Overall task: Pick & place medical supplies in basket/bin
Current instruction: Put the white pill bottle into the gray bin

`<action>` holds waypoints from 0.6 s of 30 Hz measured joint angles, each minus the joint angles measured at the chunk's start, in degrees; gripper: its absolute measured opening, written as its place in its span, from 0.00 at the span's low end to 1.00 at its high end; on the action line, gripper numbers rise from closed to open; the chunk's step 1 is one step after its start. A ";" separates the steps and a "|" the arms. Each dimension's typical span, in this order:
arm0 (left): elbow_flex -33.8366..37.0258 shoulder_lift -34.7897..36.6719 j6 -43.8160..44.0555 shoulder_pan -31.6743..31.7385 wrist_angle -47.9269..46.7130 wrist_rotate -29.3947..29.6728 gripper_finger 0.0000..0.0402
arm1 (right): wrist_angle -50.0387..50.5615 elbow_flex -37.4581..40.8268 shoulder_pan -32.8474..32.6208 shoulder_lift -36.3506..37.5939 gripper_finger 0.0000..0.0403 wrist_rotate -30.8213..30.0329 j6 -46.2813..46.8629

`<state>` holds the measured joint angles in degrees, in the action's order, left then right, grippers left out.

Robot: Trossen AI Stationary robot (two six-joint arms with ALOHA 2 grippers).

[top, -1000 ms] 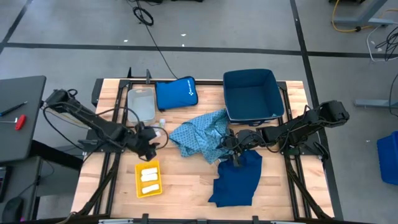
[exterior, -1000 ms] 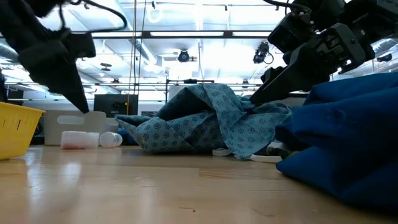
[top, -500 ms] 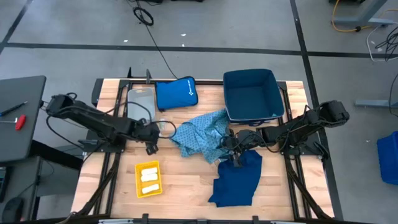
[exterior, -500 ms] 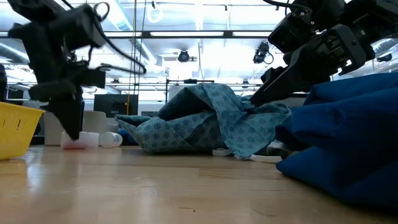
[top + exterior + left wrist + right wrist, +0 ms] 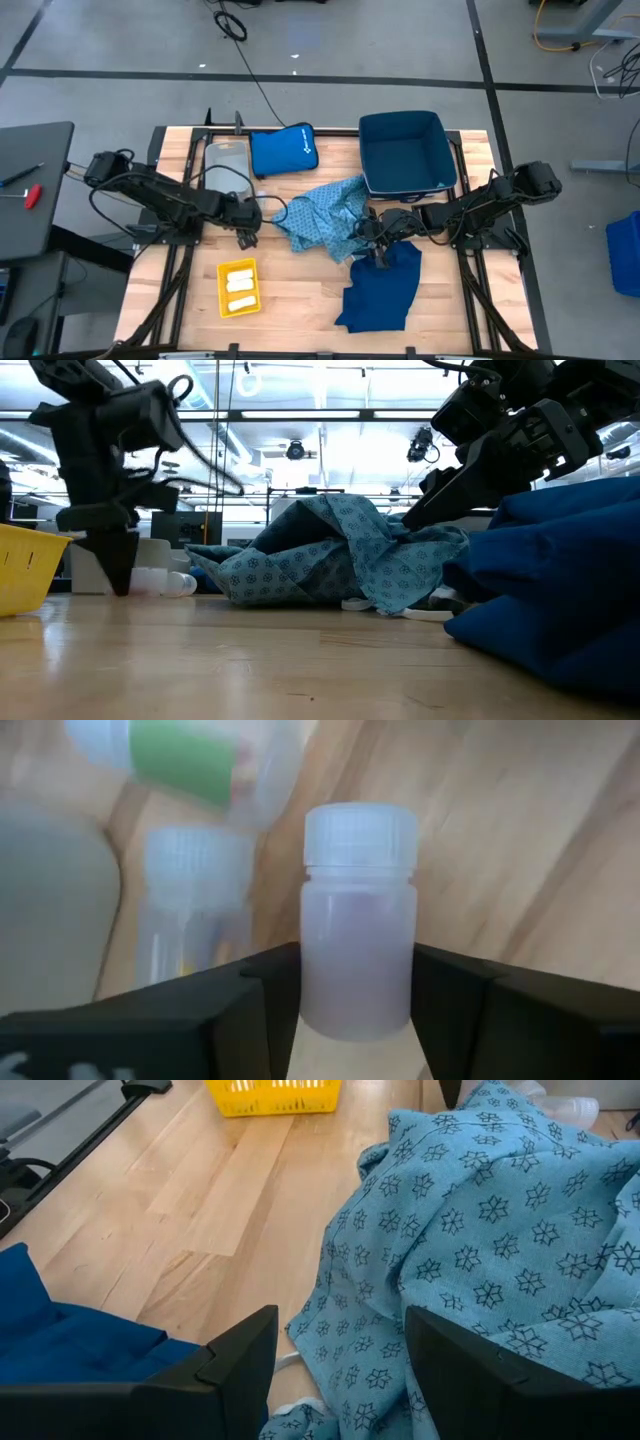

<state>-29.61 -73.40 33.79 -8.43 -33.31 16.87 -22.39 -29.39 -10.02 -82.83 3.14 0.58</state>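
My left gripper is down on the table among small clear vials with white caps, shut on one vial; two more vials lie just beyond it. My right gripper is open and hangs low where the light-blue patterned garment meets the navy garment. Both garments lie crumpled on the table. In the right wrist view, the patterned cloth reaches in between the open fingers. White rolls lie in the yellow basket. My left gripper pinches the vial's frosted body between its two fingers, one on each side, below the white cap. The fingers come from above, pointing down. The vial sits at table level; whether it is lifted cannot be told.
A navy bin stands at the table's far right. The royal-blue pouch and a clear tray are at the far edge. The yellow basket is near the left front. Bare wood lies between basket and garments.
My left gripper has come down onto the vials. My right arm and both garments have kept still.
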 joint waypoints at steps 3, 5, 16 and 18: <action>-0.72 0.02 -1.72 -0.73 0.43 0.02 0.38 | 0.00 0.00 0.00 0.00 0.57 0.00 0.02; -0.90 0.02 -2.69 -1.20 1.21 0.08 0.38 | 0.00 0.00 0.00 0.00 0.57 0.02 0.02; -1.05 3.10 -13.04 -4.37 19.89 5.51 0.38 | 0.00 0.00 0.01 0.00 0.57 0.01 0.02; -1.05 4.94 -16.49 -4.48 24.55 6.49 0.38 | 0.00 0.00 0.02 0.00 0.57 0.01 0.01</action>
<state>-30.65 -68.46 17.30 -12.91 -8.76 23.36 -22.39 -29.39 -10.00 -82.83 3.14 0.59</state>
